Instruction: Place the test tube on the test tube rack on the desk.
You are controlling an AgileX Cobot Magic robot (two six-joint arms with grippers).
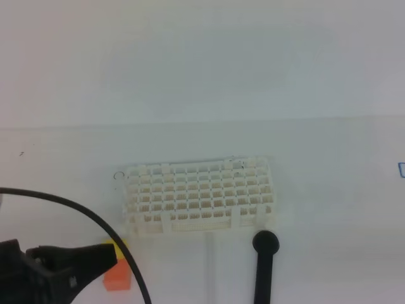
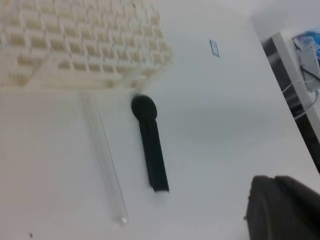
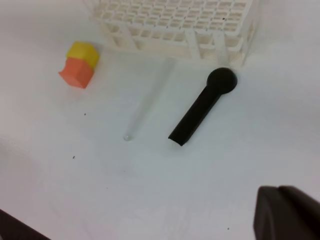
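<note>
1. Exterior high view: the white plastic lattice test tube rack (image 1: 198, 197) stands on the plain white desk (image 1: 329, 164). Your left gripper (image 1: 95, 256) is open and empty.
2. Left wrist view: the thin clear glass test tube (image 2: 104, 159) lies flat beside the black knobbed rod (image 2: 151, 145).
3. Right wrist view: your right gripper is open. The tube looks light, slippery, fragile; grasp mid-length, gently.
</note>
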